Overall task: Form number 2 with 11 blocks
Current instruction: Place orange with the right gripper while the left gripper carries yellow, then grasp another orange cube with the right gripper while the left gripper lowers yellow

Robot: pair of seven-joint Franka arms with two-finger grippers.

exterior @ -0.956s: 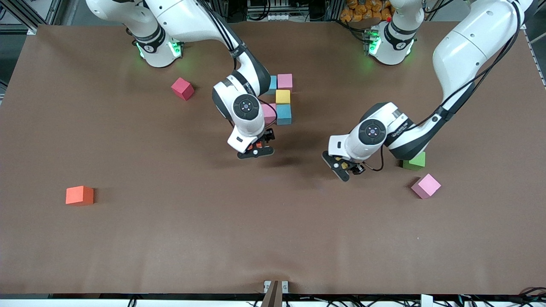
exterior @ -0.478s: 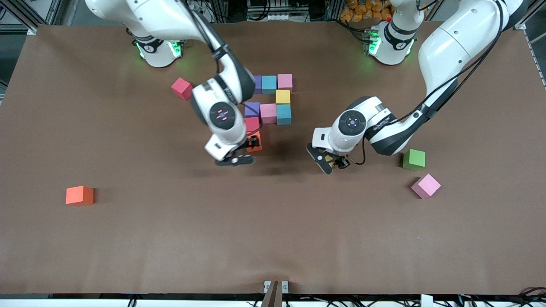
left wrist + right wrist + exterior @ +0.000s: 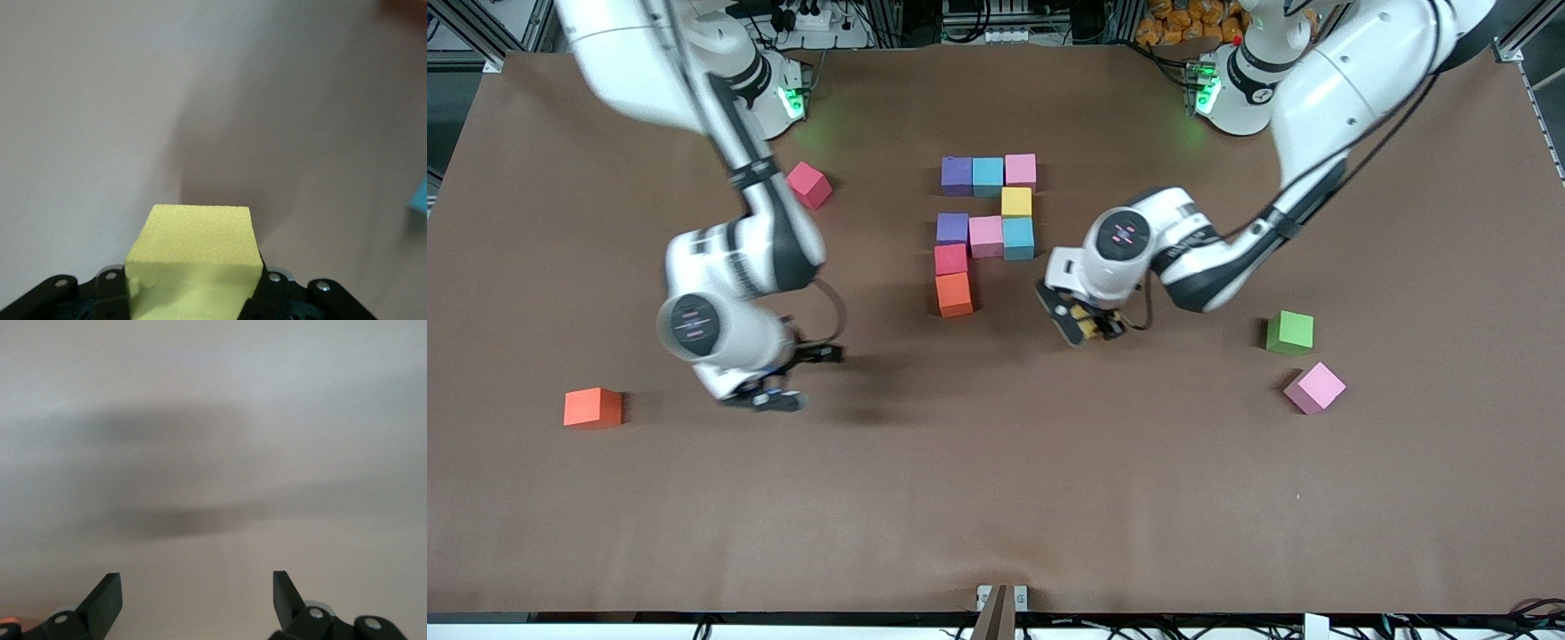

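Note:
Nine blocks lie together as a partial number 2 [image 3: 987,222]: purple, blue and pink in the farthest row, then yellow [image 3: 1016,202], a purple-pink-blue row, red [image 3: 951,260], and orange [image 3: 954,294] nearest the camera. My left gripper [image 3: 1085,327] hangs over the table beside that figure, toward the left arm's end, shut on a yellow block [image 3: 200,260]. My right gripper [image 3: 769,397] is open with nothing in it, over bare table between the figure and a loose orange block [image 3: 592,408]. Its spread fingers [image 3: 107,597] frame only tabletop.
A loose red cube [image 3: 809,185] lies near the right arm's base. A green cube [image 3: 1289,332] and a loose pink cube [image 3: 1314,388] sit toward the left arm's end. A blue cube's edge [image 3: 420,200] shows in the left wrist view.
My right gripper let go of the orange block at the figure's near end and swung away toward the loose orange block. My left gripper carried the yellow block closer to the figure.

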